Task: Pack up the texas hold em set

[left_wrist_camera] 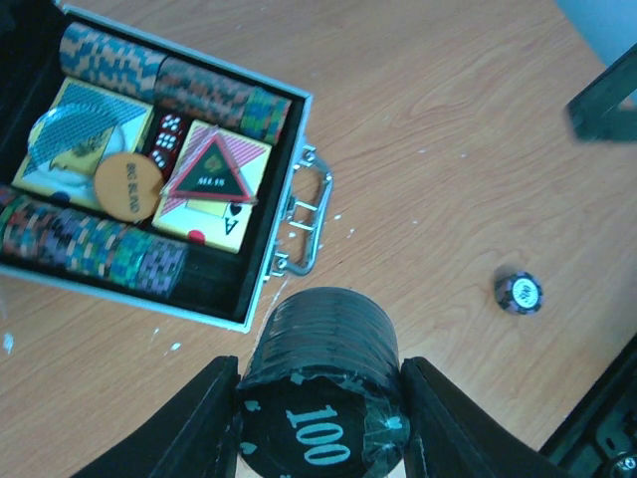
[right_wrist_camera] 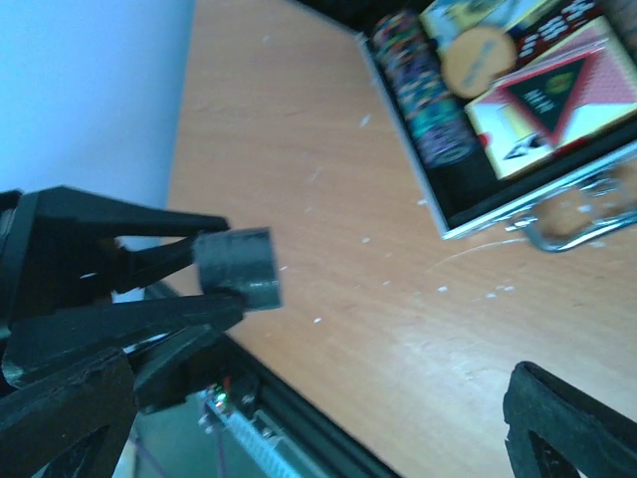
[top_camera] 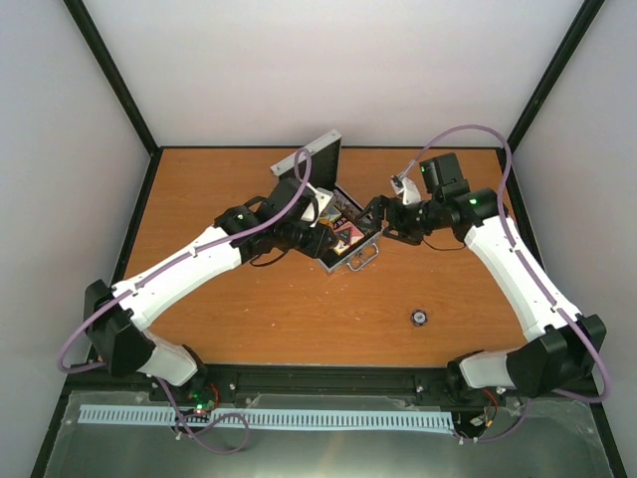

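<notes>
chip stack (left_wrist_camera: 320, 344) in left claw (left_wrist_camera: 320, 413)

Chip-filled case (right_wrist_camera: 466, 189) on table (right_wrist_camera: 348, 269)

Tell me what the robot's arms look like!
The left arm and right arm have white shells and black joints. A purple cable loops along each. Tiny green lights glow on them. The fingers are black wedges.

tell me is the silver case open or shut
Open. The small square silver aluminium case has its lid raised, and multicoloured poker chips and card boxes show inside.
</notes>
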`<move>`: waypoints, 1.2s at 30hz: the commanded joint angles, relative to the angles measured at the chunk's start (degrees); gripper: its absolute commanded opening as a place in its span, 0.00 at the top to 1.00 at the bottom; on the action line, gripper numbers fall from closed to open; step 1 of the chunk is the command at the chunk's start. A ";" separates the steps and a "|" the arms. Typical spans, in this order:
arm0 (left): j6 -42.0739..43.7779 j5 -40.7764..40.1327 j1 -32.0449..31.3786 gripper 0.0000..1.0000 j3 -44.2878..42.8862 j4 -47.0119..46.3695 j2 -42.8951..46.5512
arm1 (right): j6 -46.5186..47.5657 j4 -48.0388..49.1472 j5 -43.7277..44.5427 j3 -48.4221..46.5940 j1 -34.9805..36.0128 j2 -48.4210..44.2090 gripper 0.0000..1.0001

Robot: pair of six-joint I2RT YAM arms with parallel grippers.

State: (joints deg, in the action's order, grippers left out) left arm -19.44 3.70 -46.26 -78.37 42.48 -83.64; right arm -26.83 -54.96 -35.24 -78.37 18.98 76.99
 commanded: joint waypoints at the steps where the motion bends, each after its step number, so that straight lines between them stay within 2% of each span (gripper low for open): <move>1: 3.26 3.52 -0.91 0.68 -1.16 -4.86 3.04 | -5.24 1.50 -5.61 -2.34 3.58 1.54 0.00; 9: 3.55 5.96 -1.19 0.68 -1.08 -6.38 4.57 | -7.54 4.47 -7.79 -3.19 7.01 4.98 0.03; 23: 6.24 5.93 -1.46 0.68 -1.52 -6.58 5.09 | -8.93 7.93 -13.42 -2.65 9.36 7.33 0.21; 32: 7.05 5.42 -1.45 0.69 -2.32 -6.88 4.30 | -8.13 7.61 -15.02 -3.17 10.79 9.00 0.40; 36: 7.31 4.17 -1.39 0.69 -2.44 -7.04 4.42 | -7.33 6.80 -15.26 -3.47 11.07 9.78 0.43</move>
State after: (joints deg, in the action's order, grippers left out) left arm -13.50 9.21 -47.03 -78.30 39.88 -79.61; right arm -35.29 -46.37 -48.27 -80.66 28.45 85.67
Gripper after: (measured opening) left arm 0.411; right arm 0.578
